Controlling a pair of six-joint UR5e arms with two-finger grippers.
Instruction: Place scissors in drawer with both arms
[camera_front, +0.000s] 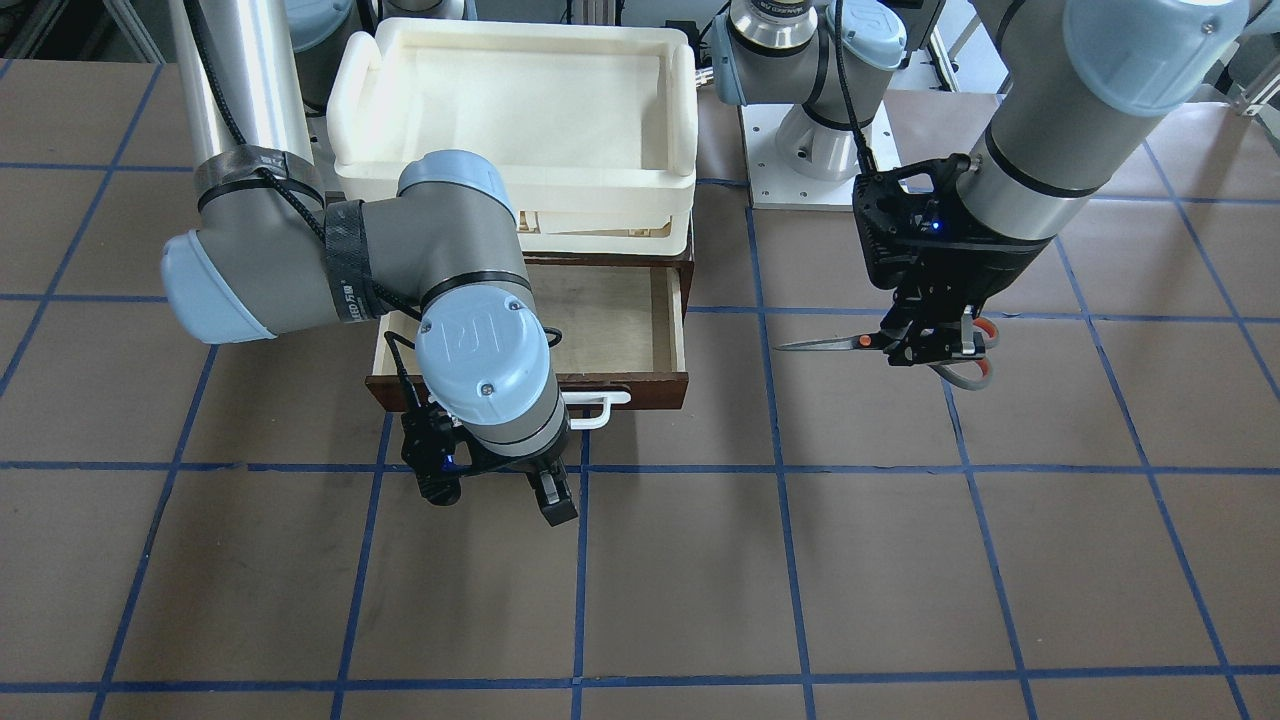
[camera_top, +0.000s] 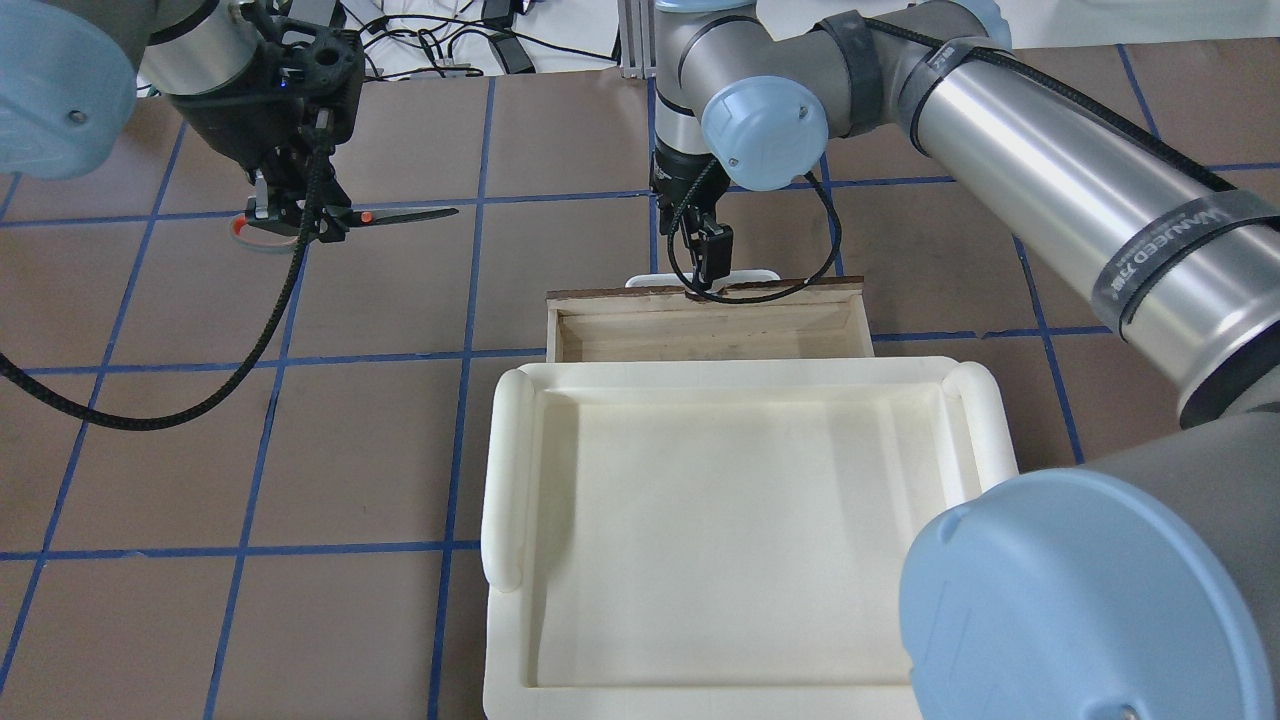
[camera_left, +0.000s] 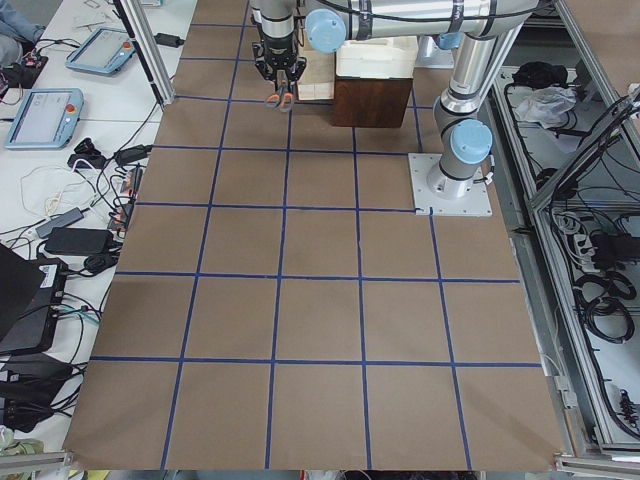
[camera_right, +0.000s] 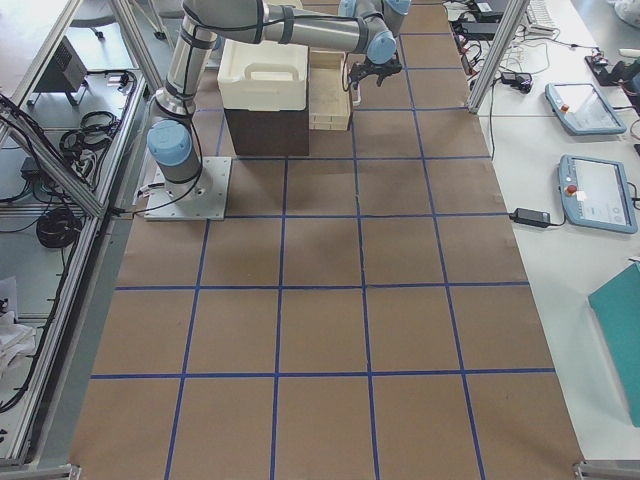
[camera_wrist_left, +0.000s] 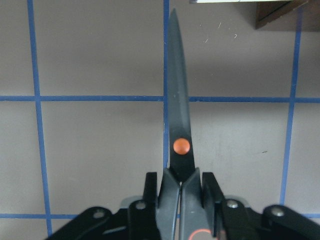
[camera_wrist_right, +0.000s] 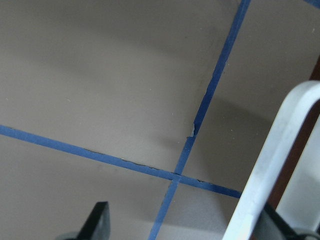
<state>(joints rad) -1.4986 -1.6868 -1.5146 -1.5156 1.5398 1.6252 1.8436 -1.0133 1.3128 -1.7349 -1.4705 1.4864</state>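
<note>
Scissors (camera_front: 830, 343) hang to one side of the open drawer (camera_front: 610, 320), pinched tight in the left gripper (camera_front: 928, 350). Move them flat over the drawer, then go low. The right gripper (camera_front: 495, 495) is open and empty, by the handle (camera_front: 600, 408).

The scissors (camera_front: 845, 342) are showing matt dark metal blades, the drawer (camera_front: 650, 388) is showing dark stained wood around pale bare plywood, its bar handle (camera_wrist_right: 282, 145) is gleaming smooth white, and the table (camera_front: 900, 560) is lying matt brown
</note>
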